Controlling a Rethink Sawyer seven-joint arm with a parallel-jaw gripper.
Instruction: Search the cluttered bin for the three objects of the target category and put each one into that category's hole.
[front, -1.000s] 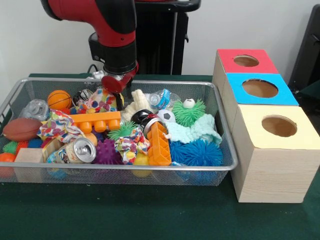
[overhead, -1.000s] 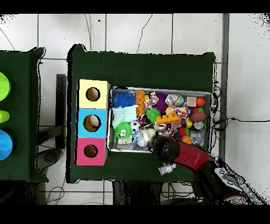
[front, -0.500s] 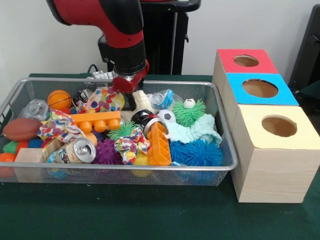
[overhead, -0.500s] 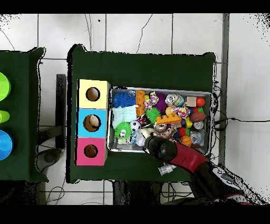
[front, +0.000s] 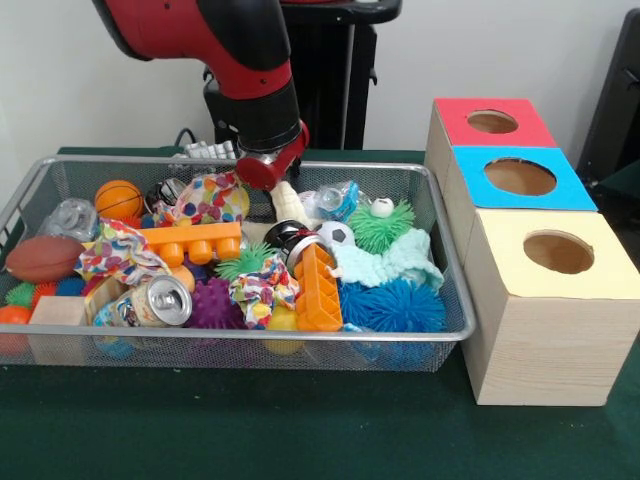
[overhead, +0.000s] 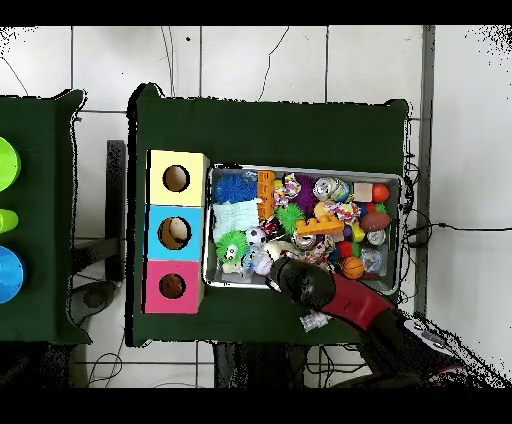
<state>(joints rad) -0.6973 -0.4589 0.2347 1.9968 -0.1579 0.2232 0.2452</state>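
Note:
A wire bin (front: 240, 340) (overhead: 305, 171) is full of mixed toys. My gripper (front: 276, 188) (overhead: 283, 268) hangs low over the bin's far side, just right of its middle, with the red wrist hiding its tip. A cream knobbly toy (front: 289, 204) stands straight under it, and whether it is held cannot be seen. Around it lie a crumpled clear bottle (front: 335, 198), a small soccer ball (front: 333, 233) and a green spiky ball (front: 380, 224). To the right stand three wooden boxes with holes, topped red (front: 492, 121), blue (front: 520, 176) and yellow (front: 558, 252).
Other bin contents: an orange basketball (front: 118, 198), a brown football (front: 42, 258), a drink can (front: 160, 300), orange blocks (front: 192, 241), spotted cloths (front: 258, 290), a mint cloth (front: 385, 265), blue (front: 392, 305) and purple (front: 213, 303) spiky balls. Green cloth (front: 300, 430) covers the table.
The arm has slid right along the bin's far side in the front view. The cream toy under it has shifted right as well, and the clear bottle has moved slightly.

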